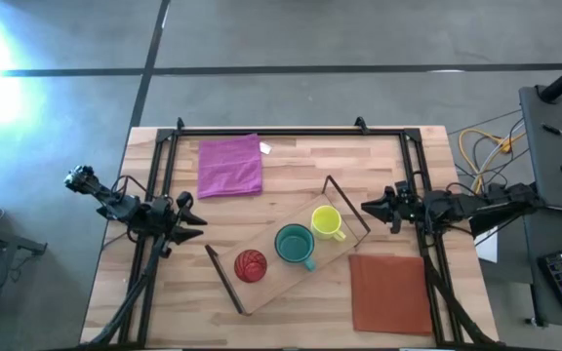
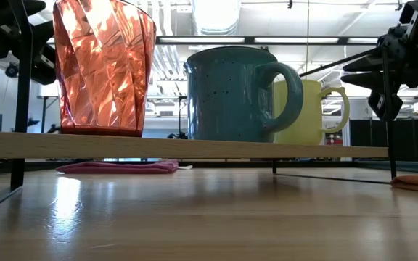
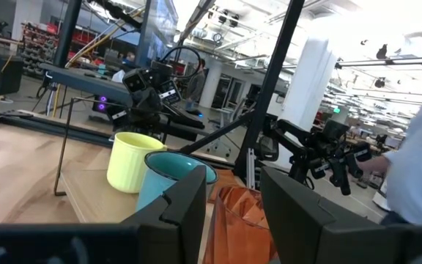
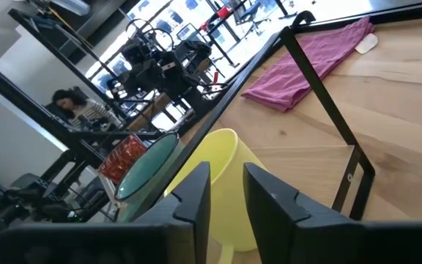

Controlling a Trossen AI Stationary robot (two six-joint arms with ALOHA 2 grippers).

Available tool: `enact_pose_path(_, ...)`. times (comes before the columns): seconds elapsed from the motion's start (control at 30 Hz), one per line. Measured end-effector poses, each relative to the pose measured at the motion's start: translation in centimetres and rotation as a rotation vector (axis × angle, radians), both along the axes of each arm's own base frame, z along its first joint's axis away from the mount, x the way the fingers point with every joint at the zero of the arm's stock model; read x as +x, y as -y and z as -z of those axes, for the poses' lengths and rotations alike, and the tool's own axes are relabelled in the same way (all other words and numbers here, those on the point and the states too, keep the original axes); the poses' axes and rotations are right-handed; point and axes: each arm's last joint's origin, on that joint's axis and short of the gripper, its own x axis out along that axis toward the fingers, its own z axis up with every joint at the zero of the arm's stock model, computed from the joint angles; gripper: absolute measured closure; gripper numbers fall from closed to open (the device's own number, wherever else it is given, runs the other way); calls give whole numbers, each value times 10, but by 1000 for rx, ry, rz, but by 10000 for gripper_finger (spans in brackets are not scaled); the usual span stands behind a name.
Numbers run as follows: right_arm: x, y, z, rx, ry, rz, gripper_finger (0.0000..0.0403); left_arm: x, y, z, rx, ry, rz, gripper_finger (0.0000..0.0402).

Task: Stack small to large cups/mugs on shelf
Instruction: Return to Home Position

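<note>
high view: all three cups stand in a row on the shelf (image 1: 273, 285), which lies slantwise across the surface. the orange-red cup (image 1: 250, 265) is at one end, the teal mug (image 1: 294, 244) in the middle and the yellow-green mug (image 1: 326, 221) at the far end. the left tool (image 1: 199, 217) hangs just off the orange end, fingers apart and empty. the right tool (image 1: 367, 208) hangs just beside the yellow end, also parted and holding nothing.

low view: all three sit upright on the plank, nothing tipped.

left wrist view: i look down the row past my own spread fingers, with nothing between them.

right wrist view: the yellow-green mug is nearest, with a clear gap between the fingers.

my read: placing is done, and the arms are already parked. the biggest-looking mug sits mid-row, so the size order looks doubtful.
</note>
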Motion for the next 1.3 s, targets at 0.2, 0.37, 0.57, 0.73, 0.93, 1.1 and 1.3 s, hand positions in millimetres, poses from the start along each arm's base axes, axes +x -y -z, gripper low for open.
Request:
enact_pose_path(0.2, 0, 0, 0, 0, 0, 0, 329, 0, 0, 0, 0, 0, 0, 285)
enact_pose_path(0.37, 0, 0, 0, 0, 0, 0, 334, 0, 0, 0, 0, 0, 0, 285)
enact_pose_path(0.57, 0, 0, 0, 0, 0, 0, 331, 0, 0, 0, 0, 0, 0, 285)
enact_pose_path(0.73, 0, 0, 0, 0, 0, 0, 325, 0, 0, 0, 1, -1, 0, 285)
enact_pose_path(0.93, 0, 0, 0, 0, 0, 0, 325, 0, 0, 0, 1, -1, 0, 285)
enact_pose_path(1.1, 0, 0, 0, 0, 0, 0, 331, 0, 0, 0, 1, -1, 0, 285)
enact_pose_path(1.3, 0, 0, 0, 0, 0, 0, 331, 0, 0, 0, 1, -1, 0, 285)
